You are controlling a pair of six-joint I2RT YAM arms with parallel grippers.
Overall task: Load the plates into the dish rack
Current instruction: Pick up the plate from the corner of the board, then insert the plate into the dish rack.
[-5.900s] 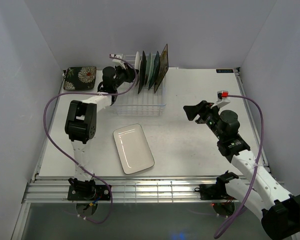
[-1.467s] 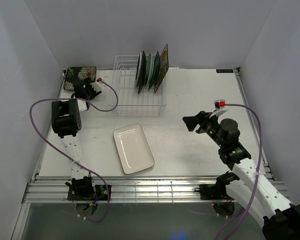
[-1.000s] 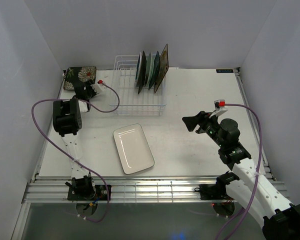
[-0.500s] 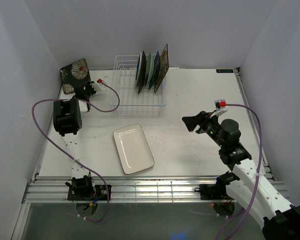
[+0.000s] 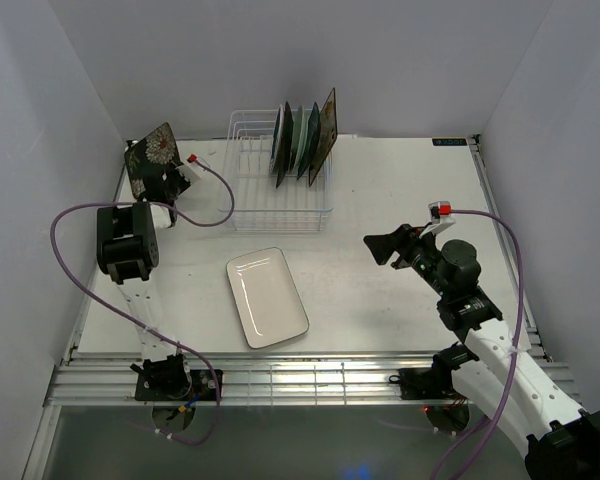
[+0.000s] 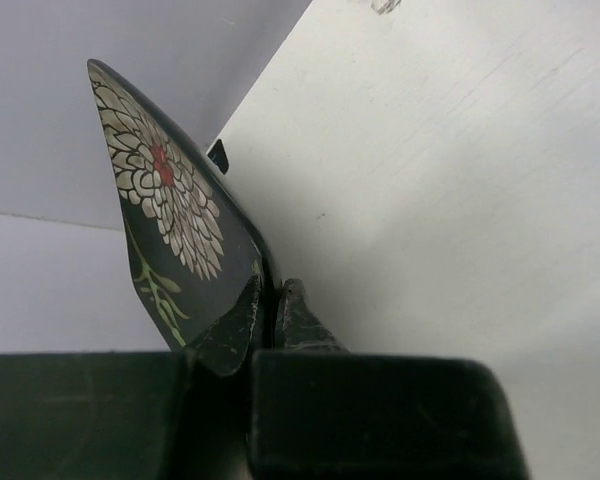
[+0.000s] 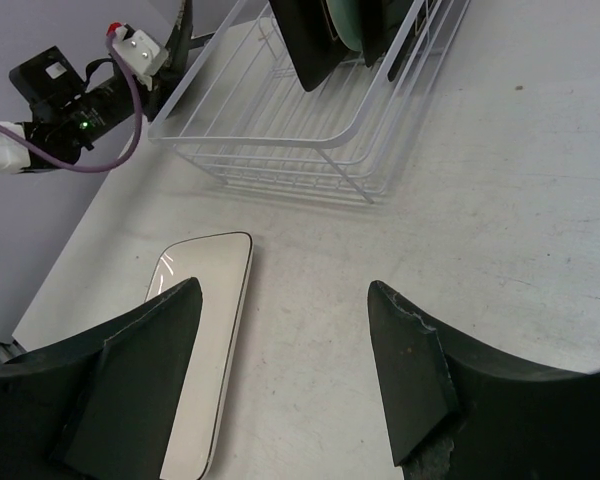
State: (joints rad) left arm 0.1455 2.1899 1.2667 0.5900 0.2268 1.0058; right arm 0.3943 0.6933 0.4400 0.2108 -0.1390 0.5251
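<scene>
I see the white tabletop (image 5: 400, 190) filling the overhead view, with both arms rising from its near edge. My left arm (image 5: 127, 245) climbs from its base, folds at a dark elbow block over the left side, and reaches on toward the far left corner. My right arm (image 5: 480, 320) runs diagonally from the near right corner toward the middle, wrist held above the tabletop and pointing left.

The dish rack (image 5: 270, 205) sits at the far centre. A row of plates (image 5: 302, 140) stands on edge in its right end, and the rightmost, a dark one, leans to the right. I cannot count them surely. The left part of the rack shows only wire.

The white rectangular plate (image 5: 267, 297) lies flat on the tabletop in front of the rack, between the two arms and well apart from both grippers.

The dark square floral plate (image 5: 152, 155) is at the far left corner, tipped steeply on edge, its flower pattern facing the camera. The left gripper (image 6: 270, 300) has its fingers pressed together on that plate's lower edge, pinching the rim between them. I cannot tell whether the plate touches the tabletop.

The right gripper (image 7: 280, 290) hangs with its fingers spread wide, nothing between them, aimed toward the rack and the white plate.
</scene>
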